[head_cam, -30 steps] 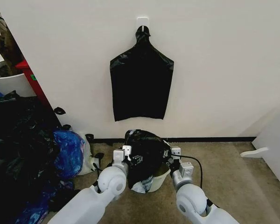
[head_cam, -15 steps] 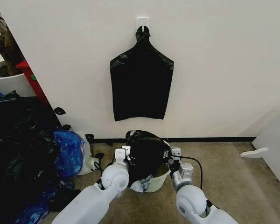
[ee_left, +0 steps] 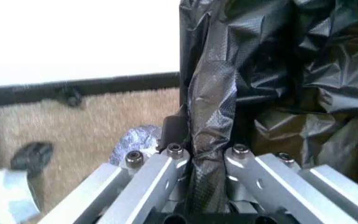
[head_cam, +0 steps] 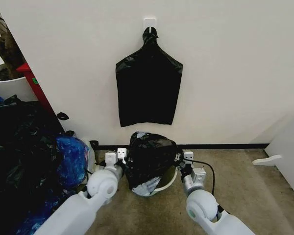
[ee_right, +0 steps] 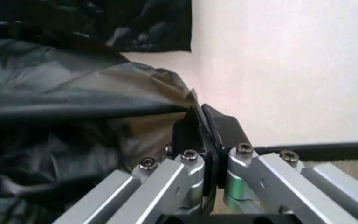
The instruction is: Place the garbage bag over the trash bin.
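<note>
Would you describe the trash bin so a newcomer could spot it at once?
Find the flat black bag hanging on the white wall; directly beneath it, on the floor, stands the trash bin. It is a small white bucket, draped in the garbage bag.

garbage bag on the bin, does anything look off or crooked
The garbage bag sits lopsided: it bulges over the trash bin, with the rim bare on the robot's right. The left pincer and right pincer each pinch a fold. No tear is visible.
</note>
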You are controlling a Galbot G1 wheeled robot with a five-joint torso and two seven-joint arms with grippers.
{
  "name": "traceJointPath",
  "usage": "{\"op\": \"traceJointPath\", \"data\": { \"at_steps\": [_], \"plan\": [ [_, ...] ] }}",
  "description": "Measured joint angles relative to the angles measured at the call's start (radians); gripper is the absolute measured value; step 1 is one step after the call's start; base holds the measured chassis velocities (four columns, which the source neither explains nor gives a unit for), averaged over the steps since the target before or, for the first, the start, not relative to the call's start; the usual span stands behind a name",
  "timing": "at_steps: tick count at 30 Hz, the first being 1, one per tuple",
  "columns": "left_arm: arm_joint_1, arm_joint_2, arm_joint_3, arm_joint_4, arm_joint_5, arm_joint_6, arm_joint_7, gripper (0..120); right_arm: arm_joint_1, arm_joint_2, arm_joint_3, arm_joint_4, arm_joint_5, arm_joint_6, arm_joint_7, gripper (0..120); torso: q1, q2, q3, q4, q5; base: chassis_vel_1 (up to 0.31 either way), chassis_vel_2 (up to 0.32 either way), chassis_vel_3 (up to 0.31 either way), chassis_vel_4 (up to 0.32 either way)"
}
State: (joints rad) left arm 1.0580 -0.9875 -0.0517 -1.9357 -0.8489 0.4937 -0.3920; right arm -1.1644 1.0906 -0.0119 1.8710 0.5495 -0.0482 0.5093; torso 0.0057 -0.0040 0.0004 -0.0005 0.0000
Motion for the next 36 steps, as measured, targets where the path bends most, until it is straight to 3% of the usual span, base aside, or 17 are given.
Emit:
{"op": "traceJointPath", "data": {
  "at_steps": [14, 27, 28, 32, 36],
  "plan": [
    [0.066, 0.057, -0.071, 0.013, 0.169, -0.226, 0.316, 4, -0.030, -0.031, 0.017, 0.016, 0.146, -0.077, 0.033, 0, 0.000, 0.000, 0.000, -0.0001, 0.0000, 0.000, 0.000, 0.000, 0.000],
    [-0.042, 0.065, -0.069, 0.059, 0.114, -0.230, 0.278, 4, -0.125, -0.123, -0.077, 0.082, -0.004, -0.108, -0.010, 0, 0.000, 0.000, 0.000, -0.0001, 0.0001, 0.000, 0.000, 0.000, 0.000],
    [-0.061, 0.074, -0.062, 0.071, 0.114, -0.229, 0.278, 4, -0.131, -0.139, -0.084, 0.087, -0.042, -0.109, -0.018, 5, 0.000, 0.000, 0.000, 0.0000, 0.0003, 0.000, 0.000, 0.000, 0.000],
    [-0.089, 0.087, -0.048, 0.093, 0.113, -0.226, 0.291, 4, -0.134, -0.178, -0.088, 0.066, -0.164, -0.067, -0.059, 17, 0.000, 0.000, 0.000, 0.0000, 0.0000, 0.000, 0.000, 0.000, 0.000],
    [-0.104, 0.110, -0.045, 0.111, 0.121, -0.229, 0.306, 4, -0.120, -0.220, -0.067, -0.054, -0.396, 0.173, -0.197, 34, 0.000, 0.000, 0.000, 0.0000, 0.0001, 0.000, 0.000, 0.000, 0.000]
  ]
}}
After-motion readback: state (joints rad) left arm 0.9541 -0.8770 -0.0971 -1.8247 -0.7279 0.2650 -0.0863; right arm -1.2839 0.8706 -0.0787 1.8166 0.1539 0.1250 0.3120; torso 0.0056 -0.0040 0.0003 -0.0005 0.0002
